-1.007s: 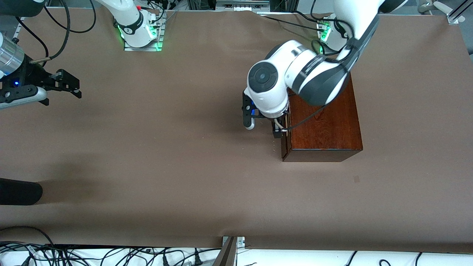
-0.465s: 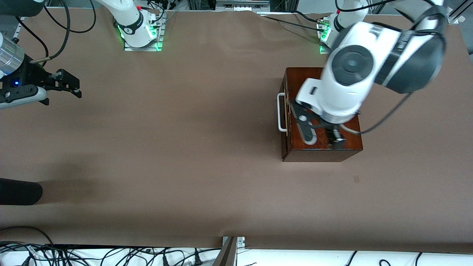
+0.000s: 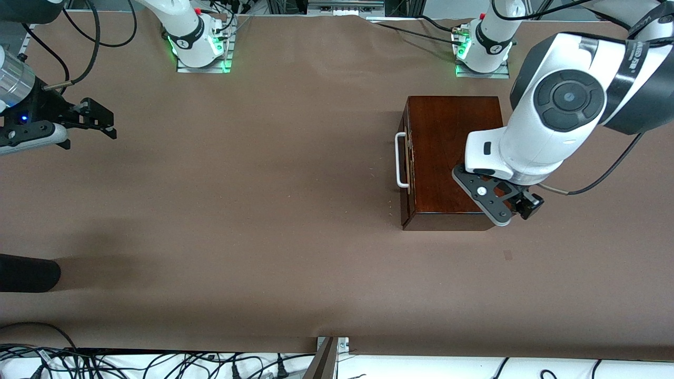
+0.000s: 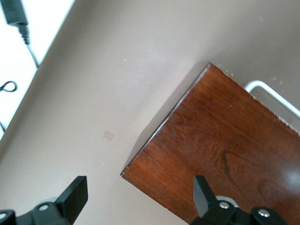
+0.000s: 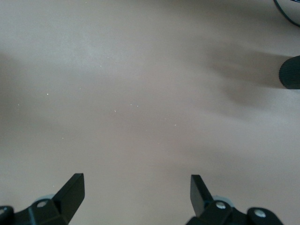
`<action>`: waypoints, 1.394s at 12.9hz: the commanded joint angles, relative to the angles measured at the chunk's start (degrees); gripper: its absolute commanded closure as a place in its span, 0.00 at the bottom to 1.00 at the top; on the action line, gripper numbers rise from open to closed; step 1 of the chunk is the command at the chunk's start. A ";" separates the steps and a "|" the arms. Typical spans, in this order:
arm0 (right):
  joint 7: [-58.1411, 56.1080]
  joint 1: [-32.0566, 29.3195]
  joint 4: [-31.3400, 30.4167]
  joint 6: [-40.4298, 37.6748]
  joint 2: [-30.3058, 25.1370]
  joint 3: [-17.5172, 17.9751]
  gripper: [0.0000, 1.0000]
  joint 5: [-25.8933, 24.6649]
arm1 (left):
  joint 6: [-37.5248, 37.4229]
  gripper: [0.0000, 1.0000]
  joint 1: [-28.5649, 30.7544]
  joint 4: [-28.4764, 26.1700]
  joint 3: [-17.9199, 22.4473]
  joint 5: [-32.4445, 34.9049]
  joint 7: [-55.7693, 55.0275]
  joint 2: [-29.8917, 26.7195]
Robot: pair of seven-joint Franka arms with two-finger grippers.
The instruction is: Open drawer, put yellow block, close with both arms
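The dark mahogany box (image 3: 453, 152) stands on the brown table near the left arm's base. Its drawer (image 3: 405, 173) is shut flush, and the white handle (image 3: 401, 160) faces the right arm's end of the table. My left gripper (image 3: 518, 210) is open and empty, up over the box's corner that is nearest the front camera. The left wrist view shows my left gripper (image 4: 139, 187) over the box corner (image 4: 225, 140), with the handle (image 4: 272, 93) also in view. My right gripper (image 3: 100, 121) waits open and empty over bare table (image 5: 136, 185). The yellow block is not in view.
A dark rounded object (image 3: 26, 272) lies at the right arm's end of the table, nearer the front camera; it also shows in the right wrist view (image 5: 290, 72). Cables run along the table edge (image 3: 158, 363) nearest the camera. A small mark (image 3: 507, 255) is on the table.
My left arm has swung away from the drawer's handle, across the box top, to the box's corner. The handle now shows uncovered. The right arm has not moved.
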 commanded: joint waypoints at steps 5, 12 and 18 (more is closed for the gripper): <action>0.76 0.06 0.70 -1.32 -0.42 0.19 0.00 -0.52 | 8.91 0.00 0.20 -15.85 18.08 -24.30 -19.07 -17.02; 0.76 0.06 0.70 -1.32 -0.42 0.19 0.00 -0.52 | 13.87 0.00 0.11 -35.33 24.00 -18.83 -19.27 -33.66; 0.76 0.06 0.70 -1.32 -0.42 0.19 0.00 -0.61 | 13.96 0.00 0.29 -38.59 24.62 -19.25 -22.15 -35.35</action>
